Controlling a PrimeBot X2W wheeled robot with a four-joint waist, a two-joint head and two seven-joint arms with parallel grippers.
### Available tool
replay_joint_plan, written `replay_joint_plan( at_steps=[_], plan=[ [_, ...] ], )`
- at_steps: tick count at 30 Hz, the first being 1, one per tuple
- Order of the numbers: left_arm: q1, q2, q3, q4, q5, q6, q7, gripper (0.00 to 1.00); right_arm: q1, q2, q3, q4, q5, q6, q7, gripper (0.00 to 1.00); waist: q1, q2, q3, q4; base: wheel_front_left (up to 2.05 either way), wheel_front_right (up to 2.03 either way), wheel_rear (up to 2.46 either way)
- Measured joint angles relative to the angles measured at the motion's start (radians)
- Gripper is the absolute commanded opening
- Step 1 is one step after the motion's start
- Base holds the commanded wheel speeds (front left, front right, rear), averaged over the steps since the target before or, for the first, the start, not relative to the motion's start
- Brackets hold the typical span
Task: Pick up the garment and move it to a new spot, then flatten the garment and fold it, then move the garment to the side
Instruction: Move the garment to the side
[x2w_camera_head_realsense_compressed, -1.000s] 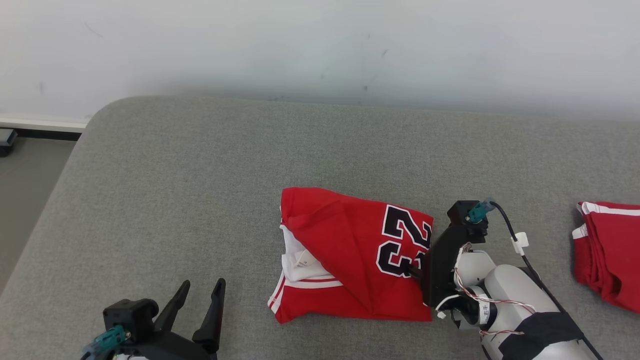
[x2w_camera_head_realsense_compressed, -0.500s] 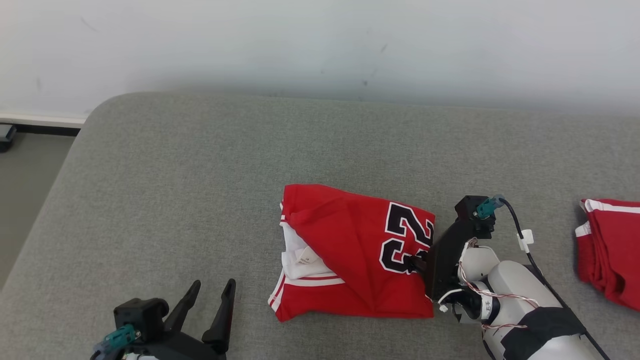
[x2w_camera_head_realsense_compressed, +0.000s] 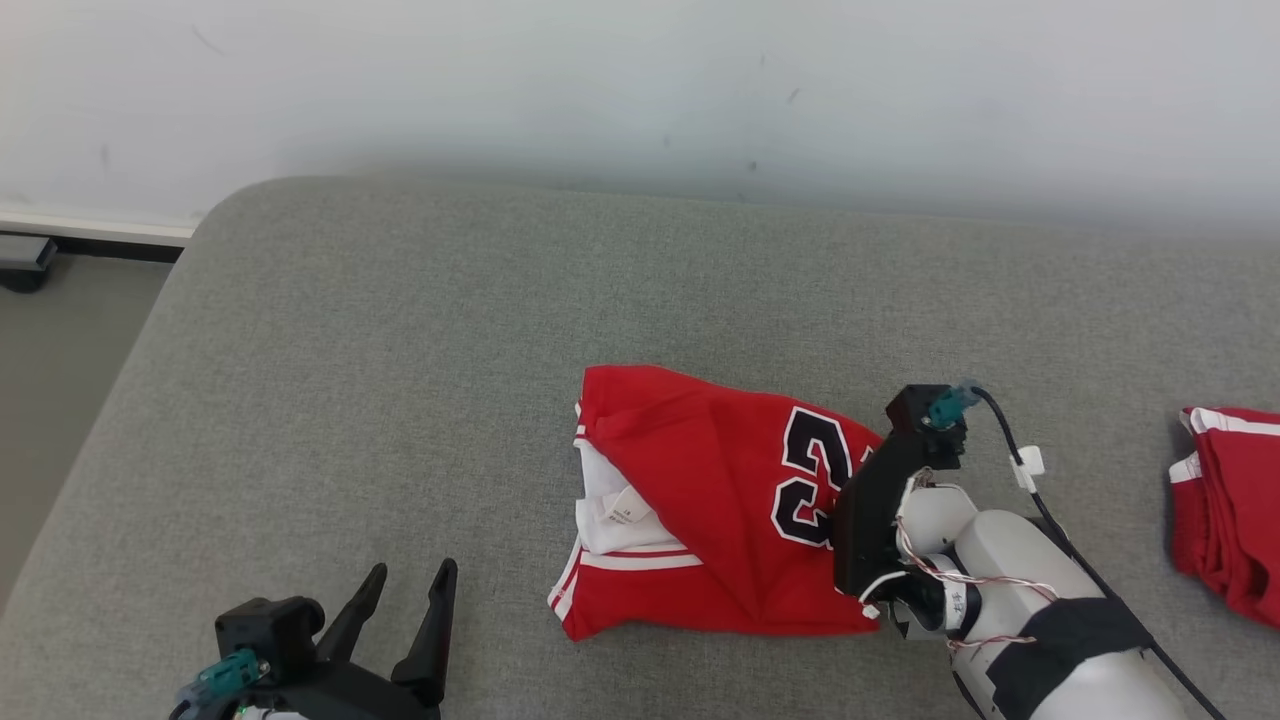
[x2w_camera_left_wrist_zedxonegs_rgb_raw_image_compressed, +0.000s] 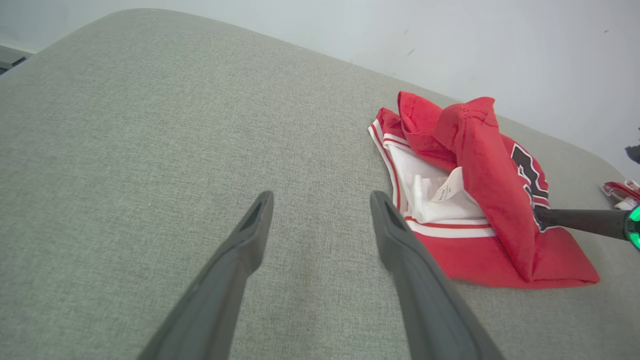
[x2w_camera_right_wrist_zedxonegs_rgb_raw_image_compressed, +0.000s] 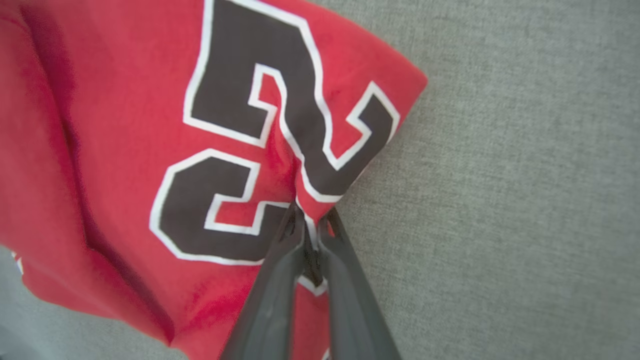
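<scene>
Head view, from the left: the left hand (x2w_camera_head_realsense_compressed: 412, 570) hovers low over the grey pad (x2w_camera_head_realsense_compressed: 300, 400), its two fingers spread wide with nothing between them, well apart from the cloth. Near the middle lies the garment (x2w_camera_head_realsense_compressed: 700, 490), a red jersey roughly folded. White lining and a label (x2w_camera_head_realsense_compressed: 625, 515) show at its left side, black numerals toward its right. It looks light, soft and limp, a slick knit. I judge it will sag and open out from any single pinch, and its layers may slide over one another. The right hand (x2w_camera_right_wrist_zedxonegs_rgb_raw_image_compressed: 311, 220) is pinched narrow on a bunched fold at the garment's right edge, just by the numerals. A hold that gathers every layer there, or a second hold at the left edge, should carry it more squarely. Far right, a second red pile (x2w_camera_head_realsense_compressed: 1230, 500) rests well apart. Neither sits in a bin or basket; the garment lies straight on the pad.
</scene>
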Motion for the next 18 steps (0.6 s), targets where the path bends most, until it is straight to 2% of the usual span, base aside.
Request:
replay_joint_plan(
  at_steps=[3,8,11,18],
  plan=[
    [0.0,0.0,0.004,0.004,-0.002,0.0,-0.003,1.0,-0.022,-0.002,0.028,0.003,-0.048,0.0,0.013,0.0,0.0,0.0,-0.008,-0.005,0.0,0.0,0.0],
    [0.005,-0.001,0.004,0.013,-0.019,0.001,-0.005,1.0,-0.066,-0.073,0.063,-0.06,-0.135,0.0,0.009,0.0,0.0,0.0,-0.033,-0.017,0.0,0.0,0.0],
    [0.012,0.0,0.005,0.015,-0.022,0.001,-0.012,1.0,-0.067,-0.123,0.054,-0.088,-0.163,0.0,0.002,0.0,0.0,0.0,-0.048,-0.022,0.0,0.0,0.0],
    [0.051,0.004,0.011,0.018,-0.029,0.001,-0.018,1.0,-0.054,-0.192,0.021,-0.152,-0.28,0.0,-0.016,0.0,0.0,0.0,-0.08,-0.038,0.0,0.0,0.0]
  ],
)
